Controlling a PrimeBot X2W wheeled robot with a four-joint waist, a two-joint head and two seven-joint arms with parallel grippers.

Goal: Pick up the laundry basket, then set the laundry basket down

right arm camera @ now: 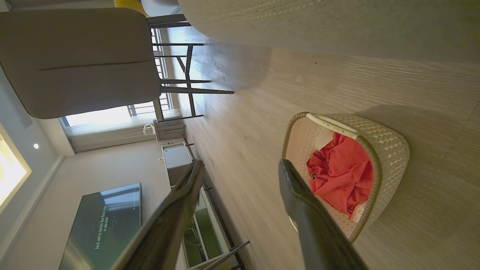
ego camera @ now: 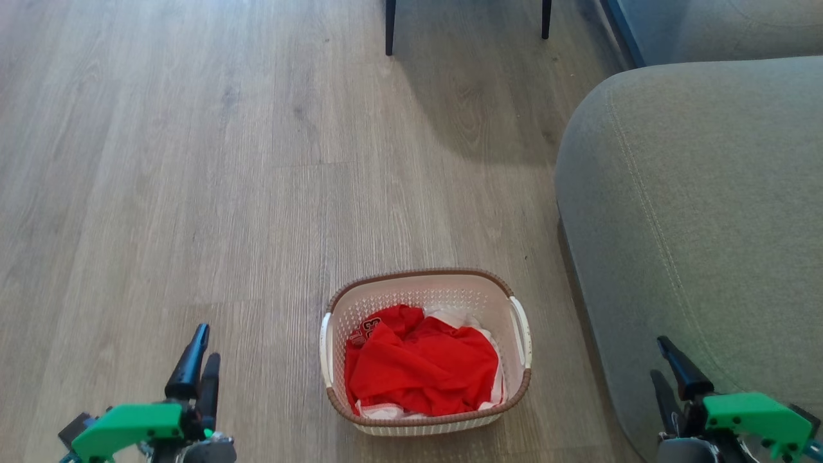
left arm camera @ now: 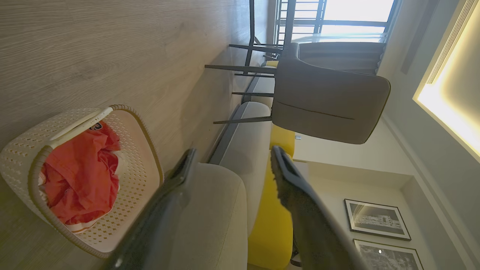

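The laundry basket (ego camera: 450, 294) stands on the wooden floor between my two arms, cream with perforated walls, a brown rim and white side handles. A crumpled red garment (ego camera: 424, 370) lies in it over some white cloth. My left gripper (ego camera: 207, 347) is at the lower left, well to the left of the basket, open and empty. My right gripper (ego camera: 659, 359) is at the lower right, in front of the sofa, also open and empty. The left wrist view has the basket (left arm camera: 22, 150) to the left of its spread fingers (left arm camera: 234, 151). In the right wrist view the basket (right arm camera: 390, 150) lies right of the open gripper (right arm camera: 242, 163).
A grey sofa (ego camera: 694, 225) fills the right side, close to the basket's right handle. Two dark chair legs (ego camera: 389, 26) stand at the far end of the floor. A grey chair (left arm camera: 330, 101) and a yellow cushion (left arm camera: 270, 225) show beyond; a television (right arm camera: 101, 225) stands by the wall.
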